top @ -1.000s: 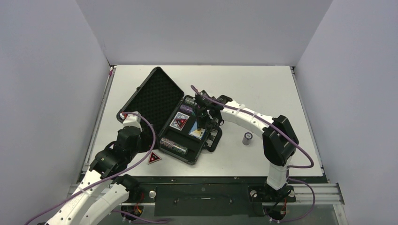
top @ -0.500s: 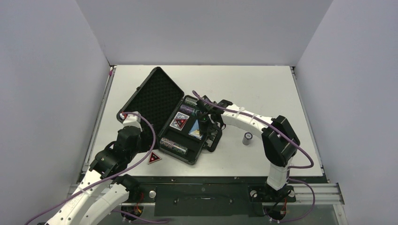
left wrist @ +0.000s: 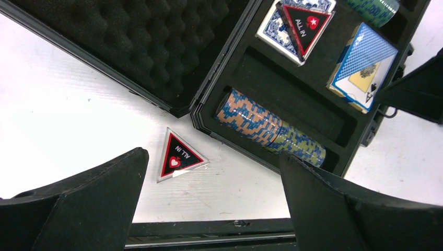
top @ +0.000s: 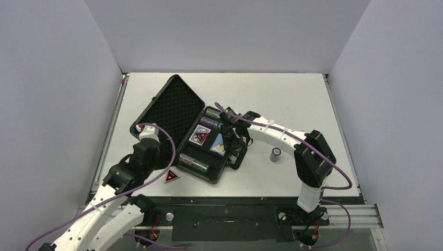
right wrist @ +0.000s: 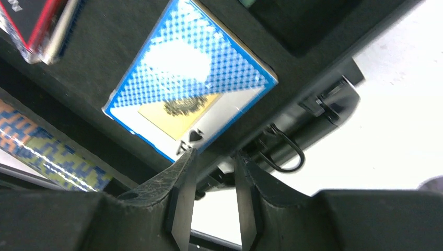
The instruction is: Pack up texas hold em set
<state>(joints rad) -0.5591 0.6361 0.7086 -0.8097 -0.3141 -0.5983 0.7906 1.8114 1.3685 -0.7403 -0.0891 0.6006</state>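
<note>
Black case (top: 177,107): open on worktop (top: 292,99); foam lid leaning back to the left, tray facing up.
Left fingers (left wrist: 128,172): spread wide, holding nothing, above worktop off near-left corner of case.
Loose triangle (left wrist: 180,154): flat on worktop just outside that corner; between left fingers, nearer one than the other, touching neither.
Right fingers (right wrist: 183,178): narrow gap, nothing gripped; over front wall of case, beside latch.
Blue deck (right wrist: 190,91): in tray slot, just beyond right fingertips.
Chip roll (left wrist: 271,130): lying in near slot of tray.
Second triangle (left wrist: 303,23): on top of another deck in tray.
Small grey cylinder (top: 275,154): upright on worktop, right of case, apart from it.
</note>
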